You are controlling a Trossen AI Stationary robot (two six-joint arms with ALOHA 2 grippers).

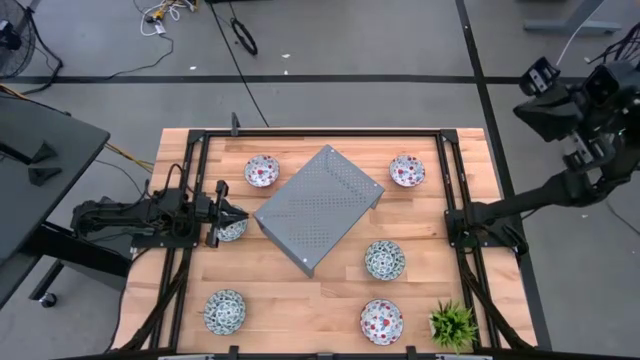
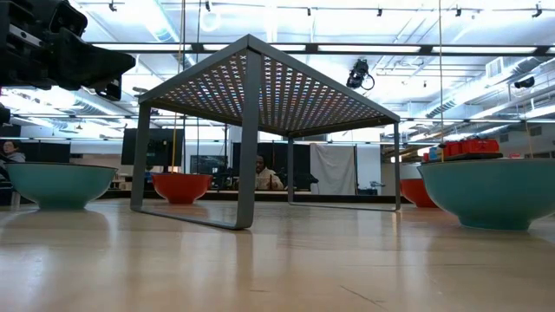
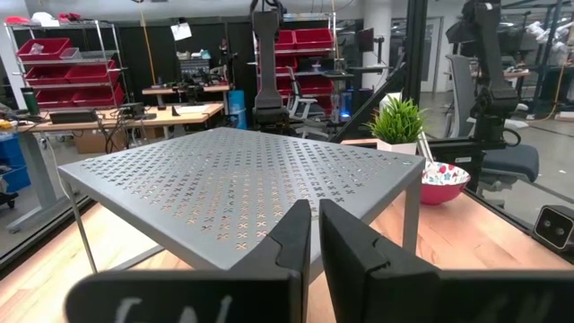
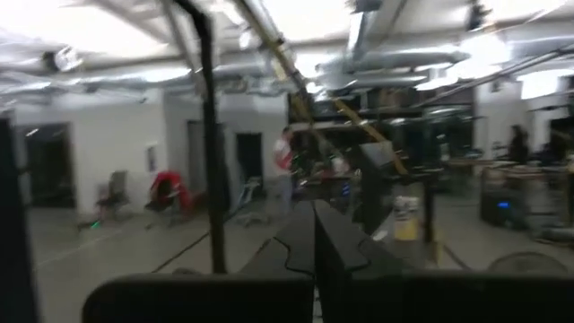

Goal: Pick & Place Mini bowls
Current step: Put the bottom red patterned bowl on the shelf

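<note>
- Perforated stand: table centre.
- Mini bowls: three left of it, three right.
- Potted plant: near right corner.
- Left gripper: just left of stand.

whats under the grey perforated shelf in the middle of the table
Under the grey perforated shelf, the low view shows only bare wooden table between its legs, with no bowl there. From above, its top covers that spot, so only the low view can confirm this.

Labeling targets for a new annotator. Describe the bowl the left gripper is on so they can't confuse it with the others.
Start at the grey perforated metal stand sitting askew mid-table. Off its left corner the left gripper reaches in from the table's left edge, and the teal-patterned mini bowl lies partly under its fingertips. It is the only bowl with an arm over it; the other five bowls sit uncovered.
</note>
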